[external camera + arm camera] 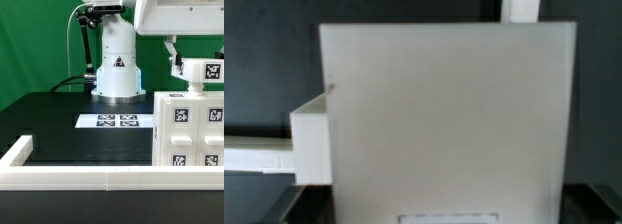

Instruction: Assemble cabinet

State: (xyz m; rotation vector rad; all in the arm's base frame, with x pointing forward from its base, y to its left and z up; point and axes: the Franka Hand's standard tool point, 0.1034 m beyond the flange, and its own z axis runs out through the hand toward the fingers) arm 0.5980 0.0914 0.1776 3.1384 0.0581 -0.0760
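Note:
The large white cabinet body (190, 135) stands upright at the exterior view's right, with several square tags on its front. A smaller white block (203, 72) bearing a tag sits on top of it. My gripper (183, 62) comes down from above onto that block, with one finger against its side; it looks shut on it. In the wrist view the white block's flat face (438, 110) fills most of the picture. Another white part (304, 125) juts out beside it. My dark fingers show at the bottom corners there.
The marker board (110, 121) lies on the black table before the robot base (117, 70). A long low white border frame (70, 176) runs along the table's front and the exterior view's left side. A green wall is behind.

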